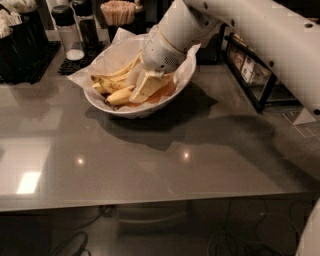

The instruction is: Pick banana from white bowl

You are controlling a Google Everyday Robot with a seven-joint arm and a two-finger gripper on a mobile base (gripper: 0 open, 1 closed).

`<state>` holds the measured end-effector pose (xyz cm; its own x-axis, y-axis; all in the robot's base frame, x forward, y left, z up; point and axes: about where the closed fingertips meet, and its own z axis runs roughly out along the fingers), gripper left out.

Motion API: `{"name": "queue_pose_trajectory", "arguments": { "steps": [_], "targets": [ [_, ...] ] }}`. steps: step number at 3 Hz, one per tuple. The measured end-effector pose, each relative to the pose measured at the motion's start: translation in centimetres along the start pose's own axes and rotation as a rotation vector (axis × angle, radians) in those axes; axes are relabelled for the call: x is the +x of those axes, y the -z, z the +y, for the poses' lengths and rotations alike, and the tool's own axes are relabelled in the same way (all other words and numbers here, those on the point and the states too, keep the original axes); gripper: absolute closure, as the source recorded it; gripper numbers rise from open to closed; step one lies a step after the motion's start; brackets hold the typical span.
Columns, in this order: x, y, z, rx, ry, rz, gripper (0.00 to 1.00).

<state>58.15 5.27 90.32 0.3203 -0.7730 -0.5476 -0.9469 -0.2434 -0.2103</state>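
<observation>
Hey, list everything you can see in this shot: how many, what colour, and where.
table: one, glossy grey, fills the foreground
white bowl: one, white, on the table's far side
paper: one sheet, crinkled white, lining the bowl
bananas: several, yellow, inside the bowl
shaker: one, clear with black lid, behind the bowl
dark bottle: one, beside the shaker
cup of sticks: one, tan, at the back
rack: one, black, on the table, to the right of the bowl
arm: one, white, reaching in from above
end effector: one, cream, down in the bowl against the bananas
</observation>
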Motion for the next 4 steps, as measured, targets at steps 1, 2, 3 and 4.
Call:
{"name": "queue_pose_trajectory", "arguments": {
  "steps": [1, 2, 3, 4],
  "targets": [
    [0.2, 0.0, 0.2, -0.002, -0.012, 0.001, 1.00],
    [0.6, 0.9, 0.7, 0.026, -0.035, -0.026, 1.00],
    [0.4, 3.9, 0.9, 0.092, -0.033, -0.047, 1.00],
    [0.3, 7.6, 1.1, 0.154, -0.020, -0.054, 1.00]
  ]
}}
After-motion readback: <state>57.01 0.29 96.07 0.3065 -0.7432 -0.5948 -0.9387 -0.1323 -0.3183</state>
